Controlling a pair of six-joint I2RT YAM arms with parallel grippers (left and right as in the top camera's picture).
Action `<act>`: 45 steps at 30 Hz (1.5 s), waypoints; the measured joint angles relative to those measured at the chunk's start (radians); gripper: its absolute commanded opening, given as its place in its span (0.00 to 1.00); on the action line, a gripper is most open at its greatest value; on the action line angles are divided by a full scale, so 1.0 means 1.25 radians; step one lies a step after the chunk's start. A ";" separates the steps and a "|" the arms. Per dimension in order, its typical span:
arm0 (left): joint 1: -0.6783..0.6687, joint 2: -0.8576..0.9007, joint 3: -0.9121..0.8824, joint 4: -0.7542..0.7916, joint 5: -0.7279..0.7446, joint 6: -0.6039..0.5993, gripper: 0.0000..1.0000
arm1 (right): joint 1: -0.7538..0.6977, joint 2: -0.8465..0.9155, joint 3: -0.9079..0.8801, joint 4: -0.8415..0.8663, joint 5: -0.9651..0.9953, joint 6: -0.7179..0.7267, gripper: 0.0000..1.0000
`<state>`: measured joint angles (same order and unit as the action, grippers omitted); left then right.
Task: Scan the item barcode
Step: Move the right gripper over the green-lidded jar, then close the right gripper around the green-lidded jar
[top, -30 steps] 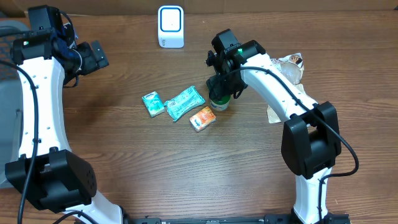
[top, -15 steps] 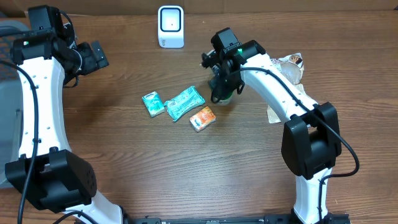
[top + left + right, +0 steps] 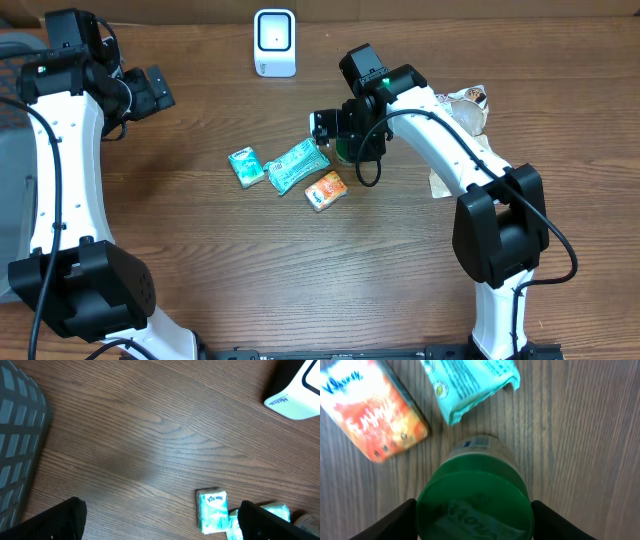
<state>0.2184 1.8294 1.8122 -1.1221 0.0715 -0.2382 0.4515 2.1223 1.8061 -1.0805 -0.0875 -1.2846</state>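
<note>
While the left pincer [image 3: 161,522] gapes wide, the right pincer [image 3: 474,512] is opening around the green-lidded jar's lid.

1. Small teal tissue pack [image 3: 212,510], left wrist view: the brand name "Kleenex" is printed in dark script on a white patch at its top.
2. White scanner [image 3: 300,390], left wrist view: one dark word runs along its lower edge. It begins "Me"; the remaining letters are not legible.
3. Orange packet [image 3: 375,415], right wrist view: large white lettering, too blurred to read.
4. Teal packet [image 3: 470,385], right wrist view: fine print and two round seals, illegible.
5. Jar [image 3: 475,505], right wrist view: a pale label shows past the green lid; its text is unreadable.
</note>
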 measured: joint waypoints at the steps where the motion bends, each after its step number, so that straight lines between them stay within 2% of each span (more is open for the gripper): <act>1: 0.000 0.000 0.000 0.000 0.000 0.000 1.00 | 0.000 0.000 0.000 0.000 0.001 -0.010 0.82; 2: 0.000 0.000 0.000 0.000 0.000 0.000 0.99 | -0.001 0.000 0.000 0.000 0.002 -0.027 1.00; 7: 0.000 0.000 0.000 0.000 0.000 0.000 0.99 | -0.003 0.000 0.000 0.005 0.008 -0.040 1.00; 12: 0.000 0.000 0.000 0.000 0.000 0.000 1.00 | -0.004 0.001 0.032 0.015 0.009 0.122 1.00; 17: 0.000 0.000 0.000 0.000 0.000 0.000 0.99 | -0.004 0.001 0.110 0.038 -0.008 0.535 1.00; 20: 0.000 0.000 0.000 0.000 0.000 0.000 1.00 | -0.004 0.001 0.116 -0.002 -0.039 0.757 1.00; 23: 0.000 0.000 0.000 0.000 0.000 0.000 1.00 | -0.004 0.001 0.114 -0.029 -0.072 0.923 1.00; 26: 0.000 0.000 0.000 0.000 0.000 0.000 0.99 | -0.004 0.001 0.106 -0.066 -0.054 1.191 1.00; 31: 0.000 0.000 0.000 0.000 0.000 0.000 0.99 | -0.005 0.001 0.053 -0.033 0.015 1.476 1.00; 34: 0.000 0.000 0.000 0.000 0.000 0.000 1.00 | -0.005 0.001 0.014 0.007 0.037 1.563 0.99; 37: 0.000 0.000 0.000 0.000 0.000 0.000 1.00 | -0.005 0.001 -0.014 0.013 0.048 1.617 0.94; 41: 0.000 0.000 0.000 0.000 0.000 0.000 1.00 | -0.005 0.001 -0.021 0.016 0.055 1.649 0.80; 42: 0.000 0.000 0.000 0.000 0.000 0.000 1.00 | -0.005 0.001 -0.021 0.018 0.055 1.651 0.72; 45: 0.000 0.000 0.000 0.000 0.000 0.000 1.00 | -0.005 0.001 -0.021 0.019 0.054 1.639 0.67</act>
<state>0.2184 1.8294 1.8122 -1.1221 0.0719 -0.2382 0.4458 2.1239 1.7794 -1.0573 -0.0196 0.7647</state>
